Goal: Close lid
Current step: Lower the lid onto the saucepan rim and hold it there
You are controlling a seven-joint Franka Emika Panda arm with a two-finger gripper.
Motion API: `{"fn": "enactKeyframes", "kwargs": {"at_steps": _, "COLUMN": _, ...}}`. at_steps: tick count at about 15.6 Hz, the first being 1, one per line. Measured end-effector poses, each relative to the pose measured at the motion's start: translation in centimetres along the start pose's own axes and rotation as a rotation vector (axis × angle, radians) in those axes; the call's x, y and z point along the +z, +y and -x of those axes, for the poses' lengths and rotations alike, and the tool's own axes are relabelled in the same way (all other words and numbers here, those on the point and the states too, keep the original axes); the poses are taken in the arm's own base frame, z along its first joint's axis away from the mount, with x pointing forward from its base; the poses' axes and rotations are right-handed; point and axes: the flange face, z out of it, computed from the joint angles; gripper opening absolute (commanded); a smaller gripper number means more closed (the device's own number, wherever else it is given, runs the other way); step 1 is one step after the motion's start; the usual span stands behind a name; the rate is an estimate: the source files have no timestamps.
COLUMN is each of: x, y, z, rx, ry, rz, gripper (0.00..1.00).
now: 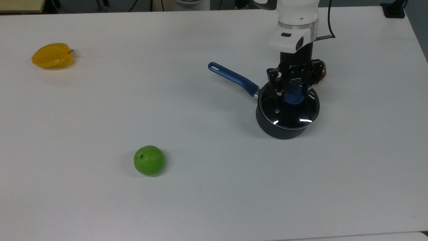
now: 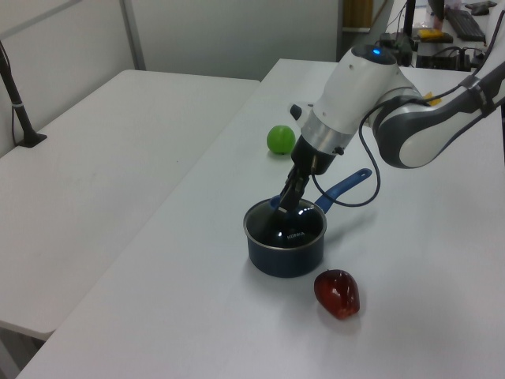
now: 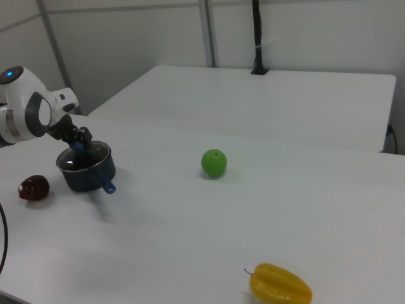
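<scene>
Lid [image 1: 290, 108] flat on dark saucepan [image 1: 281, 131], fingers [image 1: 277, 89] pinching its blue knob [image 1: 294, 94].

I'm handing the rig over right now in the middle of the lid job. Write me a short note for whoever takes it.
Gripper: shut on the lid's blue knob, arm coming down from above.
Lid: sitting on the dark saucepan, rim looks lined up with the pan's rim in the top view and the left view.
Saucepan: on the white table, blue handle pointing to the top view's upper left.
Nearby: red fruit close beside the pan; green apple and yellow fruit far off.
Done: lid looks placed on the pan.
Left: open the fingers, lift straight up, clear of the knob and the red fruit.
</scene>
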Motion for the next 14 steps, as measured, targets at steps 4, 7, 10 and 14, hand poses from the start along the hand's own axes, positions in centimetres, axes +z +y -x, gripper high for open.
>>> {"fn": "enactKeyframes", "kwargs": {"at_steps": 4, "x": -0.2, "y": 0.0, "z": 0.4, "rx": -0.001, "ry": -0.005, "rz": 0.000, "gripper": 0.72}}
{"fn": "enactKeyframes", "kwargs": {"at_steps": 7, "x": -0.1, "y": 0.0, "z": 0.7, "rx": 0.009, "ry": -0.012, "rz": 0.001, "gripper": 1.00}}
{"fn": "enactKeyframes", "kwargs": {"at_steps": 10, "x": 0.4, "y": 0.2, "z": 1.3, "rx": 0.044, "ry": -0.026, "rz": 0.005, "gripper": 1.00}}
{"fn": "enactKeyframes", "kwargs": {"at_steps": 14, "x": -1.7, "y": 0.8, "z": 0.2, "rx": 0.102, "ry": 0.008, "rz": -0.001, "gripper": 1.00}}
